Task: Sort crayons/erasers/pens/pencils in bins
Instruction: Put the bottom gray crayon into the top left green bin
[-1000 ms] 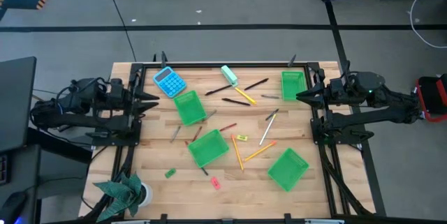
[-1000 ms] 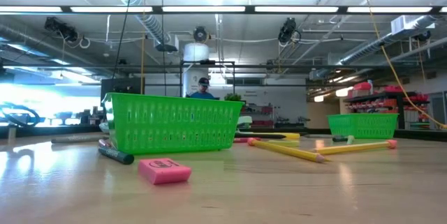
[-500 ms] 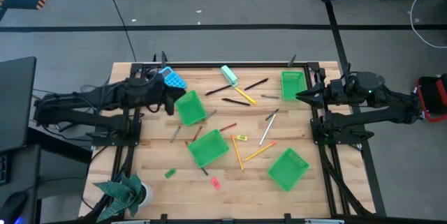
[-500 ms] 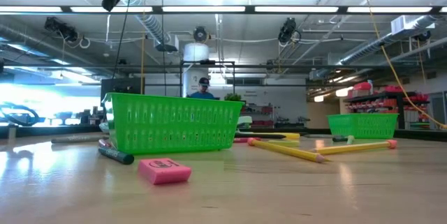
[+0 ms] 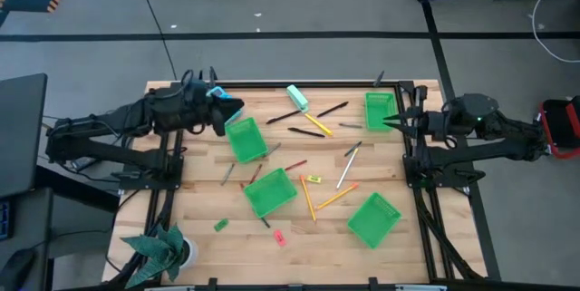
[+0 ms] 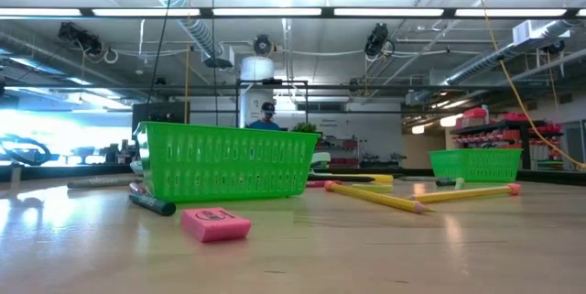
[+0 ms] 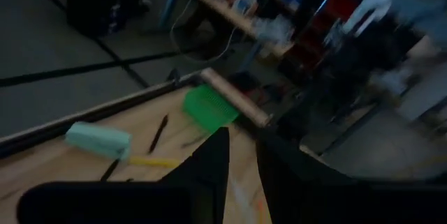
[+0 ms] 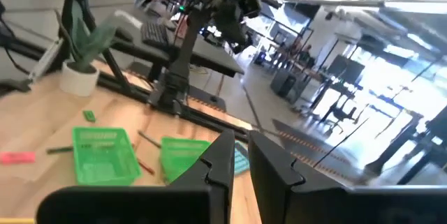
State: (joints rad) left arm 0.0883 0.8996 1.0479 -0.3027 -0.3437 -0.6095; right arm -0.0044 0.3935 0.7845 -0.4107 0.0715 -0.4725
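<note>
Bins (image 5: 246,140), four green trays, stand spread over the table (image 5: 199,205). One is near the left arm toward the far side, one (image 5: 270,192) sits mid-table, one (image 5: 373,219) lies toward the near right corner, and one (image 5: 380,110) stands close to the far right edge.

The left pincer (image 5: 237,110) hangs over the far left part of the table, just beside the first bin's far corner. It covers most of a blue calculator (image 5: 215,93). In the left wrist view its fingers (image 7: 213,172) are all but pressed together, with a thin slit between them and nothing in it.

The right pincer (image 5: 390,125) waits at the right edge, just beside the far right bin. It is likewise nearly pressed together and holds nothing.

Between the two far bins lie the dark pens (image 5: 305,131), a yellow pen (image 5: 317,125) and a teal-and-white block (image 5: 297,97). The pencils (image 5: 337,197) lie crossed between the mid-table bin and the near right one, with a pale one (image 5: 346,173) just beyond them. The crayons (image 5: 256,172) lie between the first bin and the mid-table one.

Of the erasers, a yellow one (image 5: 314,179) lies beside the pencils. A green one (image 5: 220,225) and a pink one (image 5: 280,237) lie toward the near edge.

Bare wood runs along the near edge and down the left side. A potted plant (image 5: 163,248) stands at the near left corner.

In the low view the pink eraser (image 6: 215,223) lies on open wood in front of a bin (image 6: 229,161).
</note>
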